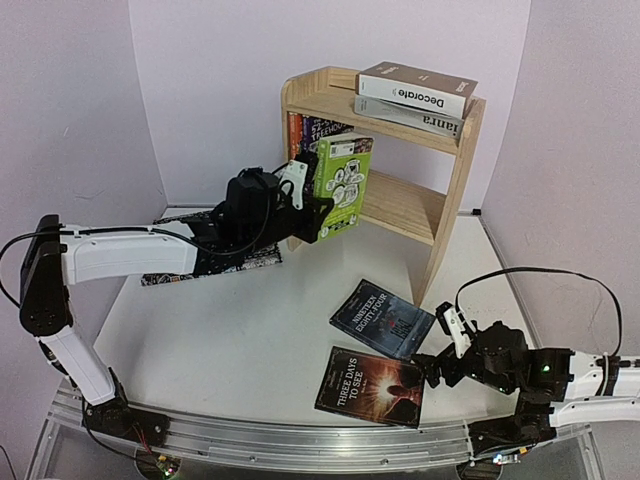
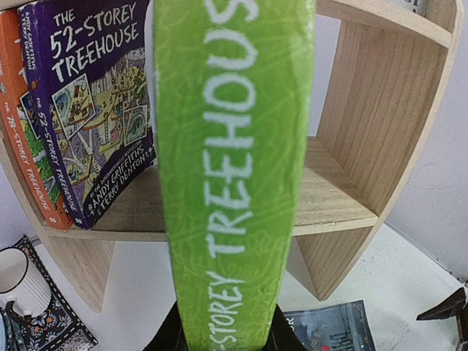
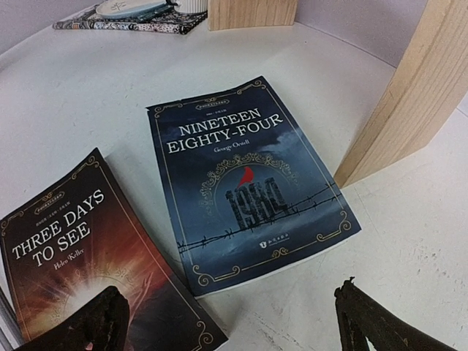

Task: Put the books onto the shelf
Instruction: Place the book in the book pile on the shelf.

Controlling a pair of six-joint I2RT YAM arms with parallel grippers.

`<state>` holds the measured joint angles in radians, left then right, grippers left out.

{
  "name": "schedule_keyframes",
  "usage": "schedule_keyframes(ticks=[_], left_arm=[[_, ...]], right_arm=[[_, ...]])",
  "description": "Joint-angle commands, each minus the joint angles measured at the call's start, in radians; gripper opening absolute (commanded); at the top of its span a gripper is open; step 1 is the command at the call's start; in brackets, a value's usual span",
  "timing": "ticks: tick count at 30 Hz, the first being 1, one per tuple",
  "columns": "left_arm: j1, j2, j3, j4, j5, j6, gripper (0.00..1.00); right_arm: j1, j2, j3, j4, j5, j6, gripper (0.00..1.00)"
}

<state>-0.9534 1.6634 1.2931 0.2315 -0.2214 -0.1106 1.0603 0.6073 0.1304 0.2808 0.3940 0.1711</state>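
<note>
The left gripper (image 1: 312,205) is clenched on the green book (image 1: 343,185), gripping it near its lower edge. The book stands upright, just in front of the lower board of the shelf (image 1: 455,200), in the upper middle of the top view. In the left wrist view the green spine (image 2: 230,175) fills the centre of the frame from top to bottom, with the dark fingers (image 2: 164,338) showing on either side of it at the bottom edge.

Behind it, at the upper left of that view, the orange book (image 2: 18,110) and the purple book (image 2: 88,102) stand side by side on the lower board, leaning slightly. The rest of that board, to the right, is bare wood. On the top board the brown book (image 1: 415,88) lies flat on the grey book (image 1: 425,118).

The right gripper (image 3: 232,292) is released, its jaws spread wide and holding nothing. It sits low over the table (image 1: 250,330) at the lower right of the top view. Just ahead of its fingers (image 3: 88,322) lie two books, face up and flat: the dark blue book (image 3: 245,190) in the centre of the right wrist view, near the foot of the shelf's side panel, and the dark red book (image 3: 80,256) at the lower left. Their corners overlap slightly.

A patterned mat (image 1: 215,262) lies under the left arm, and a white mug (image 2: 18,281) stands on it.
</note>
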Motion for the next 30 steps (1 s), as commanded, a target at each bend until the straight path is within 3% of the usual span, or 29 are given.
schedule_keyframes(ticks=[1,12,30], left_arm=[[0.008,-0.088,-0.027,0.241,-0.018,0.045,0.0],[0.012,-0.123,-0.114,0.354,-0.055,0.07,0.0],[0.079,-0.06,-0.056,0.396,-0.003,0.046,0.0]], right_arm=[[-0.001,-0.121,-0.02,0.043,0.044,-0.016,0.98],[-0.001,-0.107,-0.049,0.095,0.045,-0.015,0.98],[-0.002,-0.046,-0.043,0.127,0.038,-0.018,0.98]])
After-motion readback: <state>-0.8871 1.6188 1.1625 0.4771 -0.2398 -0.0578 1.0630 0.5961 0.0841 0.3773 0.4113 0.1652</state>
